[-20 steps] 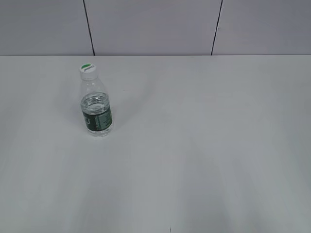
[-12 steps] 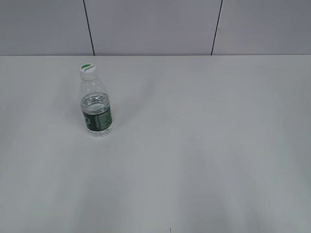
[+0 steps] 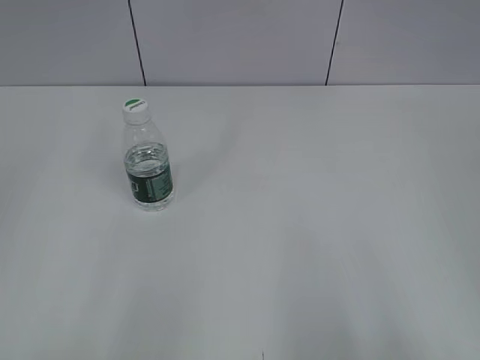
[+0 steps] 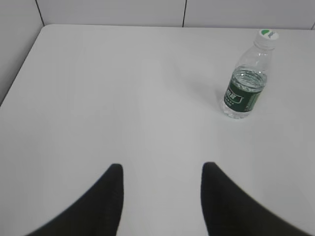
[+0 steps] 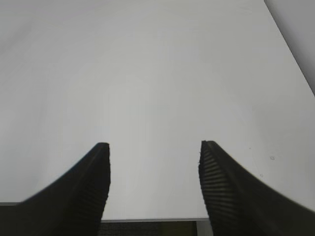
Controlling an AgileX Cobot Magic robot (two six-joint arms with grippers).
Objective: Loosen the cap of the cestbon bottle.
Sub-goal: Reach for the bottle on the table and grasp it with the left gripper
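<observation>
- Cestbon bottle (image 3: pixel 148 161) upright on the white table (image 3: pixel 315 225), left of centre and toward the far edge, well apart from both arms; probably set there clear of everything so either arm can come at it freely.
- Cap (image 3: pixel 136 109) seated on the narrow neck, green logo facing up, apparently not yet loosened.
- Left gripper (image 4: pixel 160 179) empty, fingers (image 4: pixel 110 196) apart over bare table, bottle up and to the right in its view; likely the nearer arm for steadying the body.
- Right gripper (image 5: pixel 153 162) also empty, ribbed fingers (image 5: pixel 219 182) spread wider, hovering near the table's close edge.
- Exterior view: bottle and table only, neither arm visible, so arms judged to be held back at the near side.
- Left wrist view: adds the table's left edge, bottle's water level just above the label.
- Right wrist view: no bottle at all, only blank surface and the right-hand table edge.
</observation>
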